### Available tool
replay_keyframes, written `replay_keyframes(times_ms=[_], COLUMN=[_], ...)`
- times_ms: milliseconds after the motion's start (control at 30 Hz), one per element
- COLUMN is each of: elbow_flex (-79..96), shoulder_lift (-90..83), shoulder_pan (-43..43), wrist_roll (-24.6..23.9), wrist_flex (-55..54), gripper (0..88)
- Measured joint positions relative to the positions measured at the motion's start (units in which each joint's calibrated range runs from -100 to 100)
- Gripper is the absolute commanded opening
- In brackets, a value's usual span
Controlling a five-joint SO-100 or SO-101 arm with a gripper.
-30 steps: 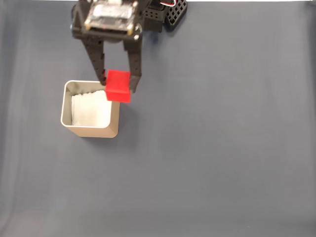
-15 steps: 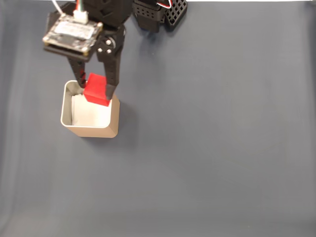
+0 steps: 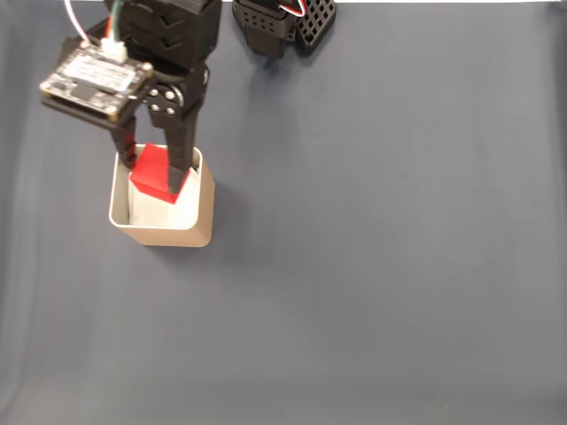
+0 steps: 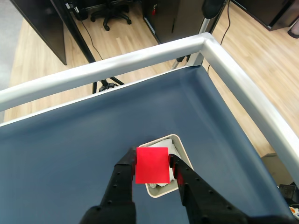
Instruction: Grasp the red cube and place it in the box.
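The red cube (image 3: 153,172) hangs over the open top of the beige box (image 3: 200,212) in the fixed view, held between the black fingers of my gripper (image 3: 152,174). In the wrist view the red cube (image 4: 152,165) sits clamped between both fingers of the gripper (image 4: 153,164), with the box (image 4: 184,158) directly beneath and partly hidden by it. The box's white lining shows past the cube.
The blue-grey table mat (image 3: 372,248) spreads flat to the right of and below the box. In the wrist view a silver table rail (image 4: 233,74) frames the mat's far edge and right side. Black arm base parts (image 3: 283,22) sit at the top edge.
The gripper has swung left with the cube, from beside the box's right wall to above the box's opening.
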Motion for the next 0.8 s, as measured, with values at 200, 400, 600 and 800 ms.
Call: replay_keyframes(times_ms=[200,400,600,800], elbow_flex=[0.00,0.00,0.36,1.46], shoulder_lift=[1.34,1.43,0.98,0.36], shoulder_pan=[1.20,2.10,3.01,3.01], wrist_roll=[0.00,0.00,-0.54,-0.54], wrist_flex=[-0.81,-0.81,-0.81,-0.81], gripper=[0.2,0.2,0.2,0.2])
